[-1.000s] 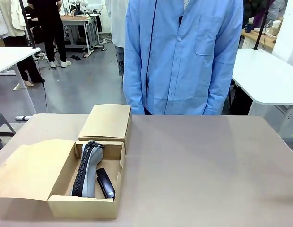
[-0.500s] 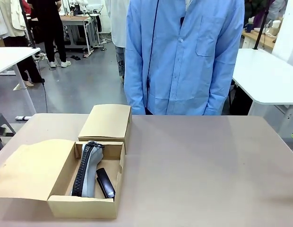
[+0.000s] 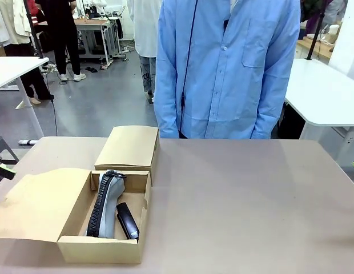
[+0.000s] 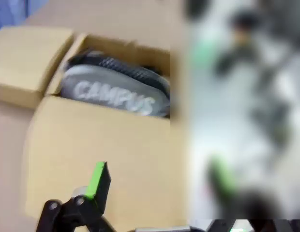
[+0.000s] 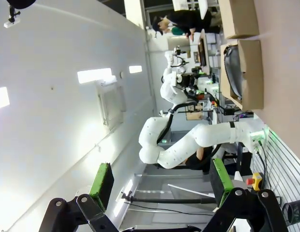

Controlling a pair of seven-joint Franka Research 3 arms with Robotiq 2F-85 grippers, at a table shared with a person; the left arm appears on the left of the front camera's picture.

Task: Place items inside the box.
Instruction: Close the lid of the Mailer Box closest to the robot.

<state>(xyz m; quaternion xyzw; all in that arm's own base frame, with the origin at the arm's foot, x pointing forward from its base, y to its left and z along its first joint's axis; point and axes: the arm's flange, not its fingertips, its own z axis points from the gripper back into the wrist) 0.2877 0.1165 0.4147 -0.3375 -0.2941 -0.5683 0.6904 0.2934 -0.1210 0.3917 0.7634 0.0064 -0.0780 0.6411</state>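
Look at the tabletop (image 3: 251,200). You see an open box (image 3: 103,248) near the left front corner, with its big flap (image 3: 34,208) lying flat to the left. A second, shut box (image 3: 130,147) sits just behind it, touching it.

Inside the open box lies a grey pouch (image 3: 108,205) with a black zip, stretched from the back wall toward the front. A black stapler (image 3: 127,221) lies beside it, on the pouch's right, near the front of the box. In the left wrist view you can read "CAMPUS" in white on the pouch (image 4: 113,94).

A person in a blue shirt (image 3: 228,68) stands at the far side of the tabletop. You cannot see their hands.

Your left hand (image 4: 159,188) hangs over the box flap, and a bit of its green pad peeks in at the left edge of the front view (image 3: 2,169). One green finger (image 4: 97,180) is sharp and the other is a blur, well apart from the first. The two fingers stand wide and hold nothing.

Your right hand (image 5: 162,181) points away from the tabletop, toward a white wall. Its two green fingers (image 5: 101,180) stand far apart with nothing between them. The boxes show small at the top right of that view (image 5: 247,72).
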